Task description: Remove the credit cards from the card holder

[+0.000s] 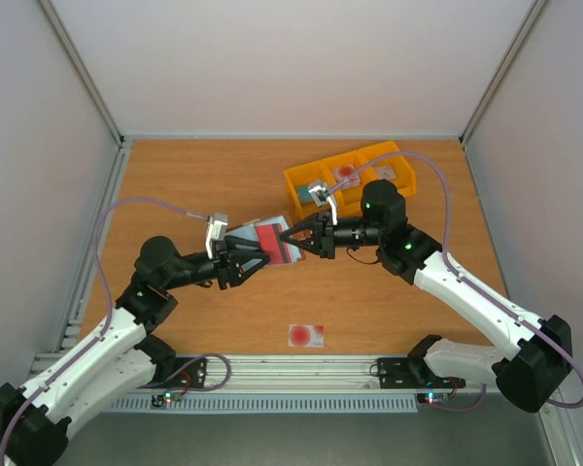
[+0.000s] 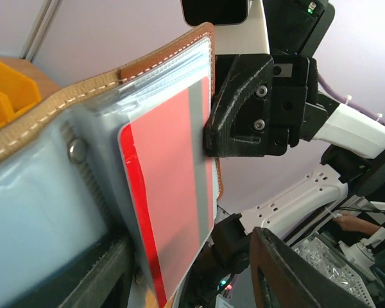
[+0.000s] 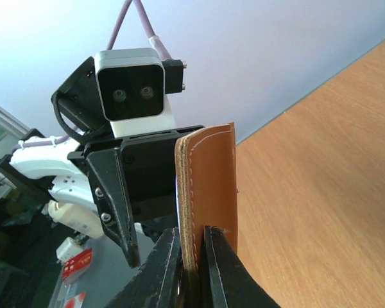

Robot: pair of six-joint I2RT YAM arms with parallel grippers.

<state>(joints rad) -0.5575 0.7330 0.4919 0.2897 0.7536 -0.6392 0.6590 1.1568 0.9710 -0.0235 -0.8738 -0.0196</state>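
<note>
**So: card holder up off the table, red card in its sleeve**

The small brown leather bifold card holder (image 1: 267, 241) with grey-blue lining hangs open in the air between the two arms, just beside the near-left corner of the yellow three-part plastic bin (image 1: 296, 186).

The right end effector (image 1: 296, 236) is nearly closed and pinches the stitched leather edge of the holder. That is clear in the right wrist view.

The left end effector (image 1: 256, 260) is roughly half spread at the holder's far end from the bin. One finger (image 2: 102, 282) sits against the lined panel and the other (image 2: 289, 269) stands apart from it, so no clamp is visible.

A red plastic card with a grey stripe (image 2: 173, 186) sits in the holder's clear sleeve.

A pale card with a red round spot (image 1: 306, 336) lies flat on the wooden table (image 1: 194, 184), well apart from the bin on its near side. A second spotted pale card (image 1: 346, 173) lies in the bin's middle compartment.
</note>
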